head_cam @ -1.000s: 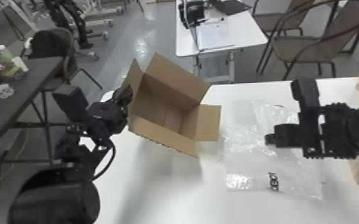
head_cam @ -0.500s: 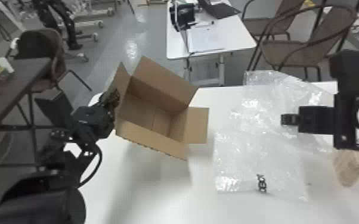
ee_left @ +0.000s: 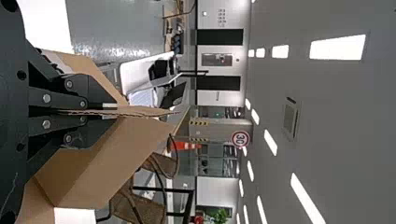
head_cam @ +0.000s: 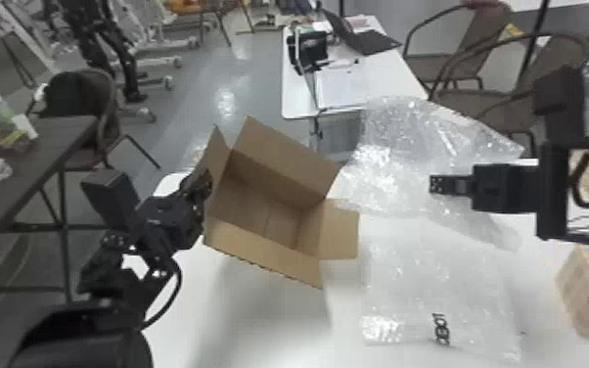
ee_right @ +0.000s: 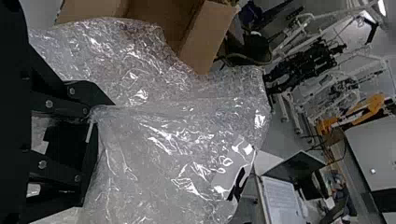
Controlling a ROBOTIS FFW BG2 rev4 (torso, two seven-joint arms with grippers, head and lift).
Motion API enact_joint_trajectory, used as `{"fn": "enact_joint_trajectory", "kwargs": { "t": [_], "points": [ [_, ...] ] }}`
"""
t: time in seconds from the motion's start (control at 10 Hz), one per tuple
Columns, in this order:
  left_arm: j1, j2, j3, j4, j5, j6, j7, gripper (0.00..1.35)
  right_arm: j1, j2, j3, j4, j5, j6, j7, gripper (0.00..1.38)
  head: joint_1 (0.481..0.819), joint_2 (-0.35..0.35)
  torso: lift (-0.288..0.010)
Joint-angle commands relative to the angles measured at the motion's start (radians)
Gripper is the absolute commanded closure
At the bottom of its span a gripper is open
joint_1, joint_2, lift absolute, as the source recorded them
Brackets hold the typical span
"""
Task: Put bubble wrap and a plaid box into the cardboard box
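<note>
Task roughly at the first-item stage: neither item is in the cardboard box (head_cam: 266, 247), which is open and held up by the left gripper with its mouth tipped toward the robot. Left to do: drop the bubble wrap (head_cam: 396, 151) in, then the plaid box (head_cam: 587, 293).

Left gripper (ee_left: 109, 112) is pressed together on the box's left flap (ee_left: 144, 111), presumably to hold it up. Right gripper (head_cam: 436, 185) seems to be pinching the bubble wrap, though the exact contact is hard to make out. That wrap is raised, spreads left and far of the claw, and its left edge is right beside the box's right side. More wrap (head_cam: 430, 279) lies flat on the near part of the table; can't tell if it's a separate sheet.

Plaid box is on the table at far right, nearer the robot than the right claw, not gripped. Next move likely calls for carrying the wrap left over the opening; the loose sheet could snag on a flap.
</note>
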Motion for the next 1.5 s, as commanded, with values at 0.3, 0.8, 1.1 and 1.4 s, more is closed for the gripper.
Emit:
{"fn": "enact_joint_trajectory", "kwargs": {
  "t": [0.3, 0.8, 1.1, 1.4],
  "points": [
    [-0.003, -0.005, -0.009, 0.008, -0.007, 0.002, 0.000, 1.22, -0.090, 0.026, 0.154, 0.242, 0.238, -0.182, 0.451, 1.27, 0.609, 0.271, -0.109],
    [-0.003, -0.005, -0.020, 0.013, -0.007, 0.002, 0.000, 1.22, -0.194, 0.090, 0.308, 0.602, 0.418, -0.428, 0.779, 1.27, 0.630, 0.320, -0.109],
    [-0.014, -0.004, -0.032, 0.016, -0.016, 0.000, 0.000, 1.22, -0.261, 0.124, 0.372, 0.768, 0.413, -0.538, 0.811, 1.27, 0.634, 0.345, -0.109],
    [-0.018, -0.002, -0.037, 0.022, -0.018, -0.006, 0.000, 1.22, -0.295, 0.148, 0.406, 0.957, 0.386, -0.642, 0.842, 1.27, 0.642, 0.350, -0.109]
  ]
}}
